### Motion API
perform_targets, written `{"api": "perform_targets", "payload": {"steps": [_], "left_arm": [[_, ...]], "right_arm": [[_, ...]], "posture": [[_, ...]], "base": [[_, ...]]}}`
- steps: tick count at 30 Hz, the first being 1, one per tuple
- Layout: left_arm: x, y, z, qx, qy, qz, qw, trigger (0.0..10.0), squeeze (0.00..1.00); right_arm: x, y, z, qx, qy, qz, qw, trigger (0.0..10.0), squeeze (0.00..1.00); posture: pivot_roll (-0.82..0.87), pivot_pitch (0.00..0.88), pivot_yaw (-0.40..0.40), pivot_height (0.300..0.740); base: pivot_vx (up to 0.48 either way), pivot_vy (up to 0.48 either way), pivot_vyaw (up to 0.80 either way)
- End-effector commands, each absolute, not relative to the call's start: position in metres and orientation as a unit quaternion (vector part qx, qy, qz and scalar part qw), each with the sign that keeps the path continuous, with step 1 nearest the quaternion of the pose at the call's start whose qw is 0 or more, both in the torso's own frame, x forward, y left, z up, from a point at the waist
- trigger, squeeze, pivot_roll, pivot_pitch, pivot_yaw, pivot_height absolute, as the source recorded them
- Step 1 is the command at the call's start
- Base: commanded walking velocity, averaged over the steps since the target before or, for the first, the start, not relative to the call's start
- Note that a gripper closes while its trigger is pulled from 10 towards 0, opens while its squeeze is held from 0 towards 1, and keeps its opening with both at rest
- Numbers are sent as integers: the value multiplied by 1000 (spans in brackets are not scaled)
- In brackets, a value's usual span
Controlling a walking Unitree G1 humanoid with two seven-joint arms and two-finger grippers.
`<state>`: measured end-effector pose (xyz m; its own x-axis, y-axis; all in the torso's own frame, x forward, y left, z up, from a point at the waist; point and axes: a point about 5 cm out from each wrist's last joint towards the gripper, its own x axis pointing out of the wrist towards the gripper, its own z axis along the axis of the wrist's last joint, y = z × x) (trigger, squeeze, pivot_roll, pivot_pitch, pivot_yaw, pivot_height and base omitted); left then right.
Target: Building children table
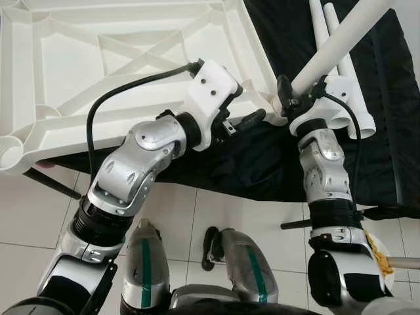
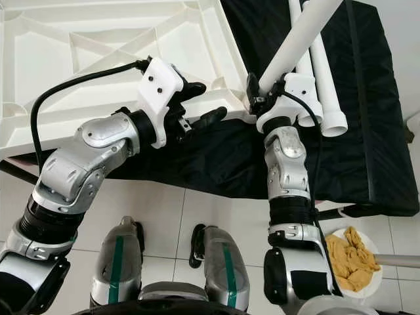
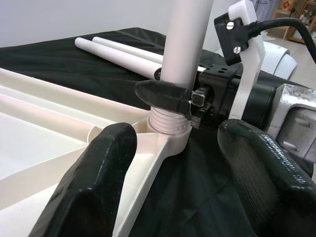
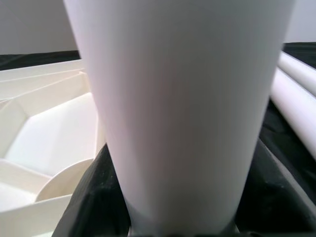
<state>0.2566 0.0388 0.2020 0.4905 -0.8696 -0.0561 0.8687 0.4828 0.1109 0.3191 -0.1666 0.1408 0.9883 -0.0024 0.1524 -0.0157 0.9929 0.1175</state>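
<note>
A white tabletop (image 1: 98,59) lies upside down on a black cloth (image 1: 262,164). My right gripper (image 1: 289,92) is shut on a white table leg (image 1: 341,39) that rises tilted from the tabletop's near right corner. In the left wrist view the leg's threaded end (image 3: 168,121) sits in the corner socket. My left gripper (image 2: 200,103) is open just left of that corner, its fingers (image 3: 94,182) wide apart on either side of the tabletop's rim and touching nothing. The right wrist view looks closely at the leg (image 4: 182,113) held between the right fingers.
Two spare white legs (image 2: 321,79) lie side by side on the cloth behind the right gripper. A white plate with something yellow on it (image 2: 354,259) sits on the tiled floor at the lower right. A dark frame bar (image 1: 49,184) sticks out under the tabletop's left edge.
</note>
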Motion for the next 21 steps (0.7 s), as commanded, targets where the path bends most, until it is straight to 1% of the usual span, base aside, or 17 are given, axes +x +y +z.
{"api": "perform_targets", "payload": {"steps": [1,2,4,10,14,15,16,17,21], "left_arm": [[253,35,202,62,-9,-516,854,10000,0],[253,35,202,62,-9,-516,854,10000,0],[252,34,201,62,-9,-518,853,10000,0],[251,33,201,61,-8,-520,852,10000,0],[251,32,200,61,-8,-521,851,10000,0],[251,32,200,61,-8,-521,851,10000,0],[251,32,200,61,-8,-521,851,10000,0],[252,32,200,61,-8,-521,851,10000,0],[252,33,201,62,-8,-520,852,10000,0]], "right_arm": [[315,-175,136,59,-62,-43,995,10000,0],[315,-175,136,59,-62,-43,995,10000,0],[310,-172,133,59,-51,-92,993,10000,0],[307,-162,131,66,-43,-89,993,10000,0],[307,-164,131,64,-42,-93,993,10000,0],[307,-167,132,64,-42,-95,993,10000,302],[307,-167,132,64,-42,-95,993,10000,302],[308,-167,132,67,-42,-91,993,10000,1000],[309,-166,134,73,-41,-77,994,10000,1000]], "posture": [[113,41,-120,740],[113,41,-120,740],[110,37,-120,740],[108,31,-122,740],[109,30,-122,740],[111,31,-123,740],[111,31,-123,740],[111,31,-122,740],[111,33,-123,740]], "base": [[0,0,0],[0,0,0],[0,0,0],[0,0,0],[0,0,0],[0,0,0],[0,0,0],[0,0,0],[0,0,0]]}}
